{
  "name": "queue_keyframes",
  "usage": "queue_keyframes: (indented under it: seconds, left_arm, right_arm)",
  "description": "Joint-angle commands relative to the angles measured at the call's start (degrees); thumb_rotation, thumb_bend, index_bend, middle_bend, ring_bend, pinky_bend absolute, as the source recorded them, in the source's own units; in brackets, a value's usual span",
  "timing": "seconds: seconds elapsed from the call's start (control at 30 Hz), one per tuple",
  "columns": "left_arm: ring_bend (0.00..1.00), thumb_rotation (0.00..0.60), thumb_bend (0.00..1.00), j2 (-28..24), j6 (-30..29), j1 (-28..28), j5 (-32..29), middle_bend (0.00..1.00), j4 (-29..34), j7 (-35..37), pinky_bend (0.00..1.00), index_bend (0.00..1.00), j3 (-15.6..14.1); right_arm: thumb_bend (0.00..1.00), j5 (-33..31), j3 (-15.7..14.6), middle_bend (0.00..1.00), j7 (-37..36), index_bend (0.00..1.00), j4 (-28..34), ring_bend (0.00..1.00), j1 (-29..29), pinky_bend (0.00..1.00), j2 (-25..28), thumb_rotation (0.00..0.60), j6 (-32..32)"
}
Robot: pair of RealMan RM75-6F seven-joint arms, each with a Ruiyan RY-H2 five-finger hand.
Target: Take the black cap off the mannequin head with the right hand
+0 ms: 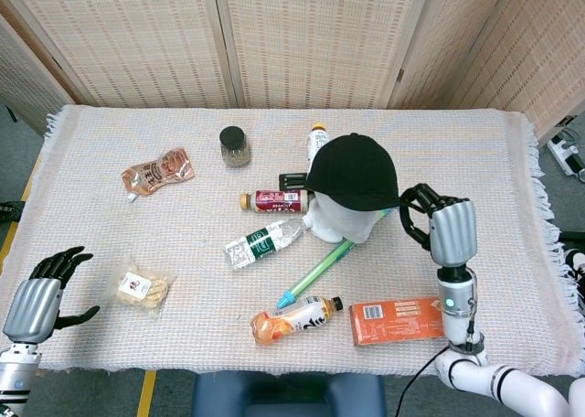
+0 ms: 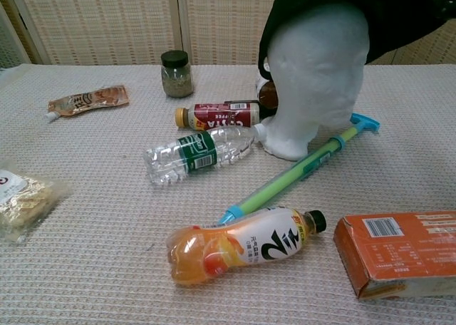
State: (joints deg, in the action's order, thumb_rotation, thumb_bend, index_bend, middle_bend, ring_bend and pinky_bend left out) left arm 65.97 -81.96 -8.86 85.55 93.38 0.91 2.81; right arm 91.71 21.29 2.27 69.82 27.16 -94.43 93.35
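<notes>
Near edge of the table (image 1: 512,143): orange box (image 1: 396,320) toward the right corner, juice bottle (image 1: 294,319) lying just left of it, snack packet (image 1: 143,288) toward the left edge.

Left hand (image 1: 41,294) off the near left corner, fingers spread, holding nothing.

Mid table: green-and-blue pump stick (image 2: 296,172) lies diagonally, far end beside the mannequin head (image 2: 313,83). Clear water bottle (image 1: 263,241) and red coffee bottle (image 1: 271,200) on their sides just left of the head.

Black cap (image 1: 355,172) sits raised on top of the mannequin head; face fully exposed in chest view, cap only at the crown and running out of the top of that view. Brim points toward the right edge.

Right hand (image 1: 441,230) just right of the head, fingers curled onto the brim tip, gripping it.

Farther back: white bottle (image 1: 316,140) behind the head, dark-lidded jar (image 1: 234,146) left of it, orange pouch (image 1: 158,172) toward the far left.
</notes>
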Motion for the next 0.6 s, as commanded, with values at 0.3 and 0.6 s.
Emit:
queue_keyframes:
  seconds: [0.3, 0.6]
  left_arm:
    - [0.17, 0.6, 0.1, 0.0, 0.9, -0.4, -0.1, 0.17, 0.5, -0.2, 0.2, 0.21, -0.2]
    - [0.17, 0.6, 0.1, 0.0, 2.0, -0.9, -0.4, 0.17, 1.1, -0.7, 0.2, 0.21, -0.3]
  right_arm:
    - [0.73, -7.9, 6.5, 0.74, 1.3, 0.94, -6.2, 0.89, 7.2, 1.0, 1.3, 0.6, -7.2]
    - [0.73, -13.1, 9.3, 0.74, -0.2, 0.94, -15.9, 0.89, 14.3, 1.0, -1.7, 0.6, -12.7]
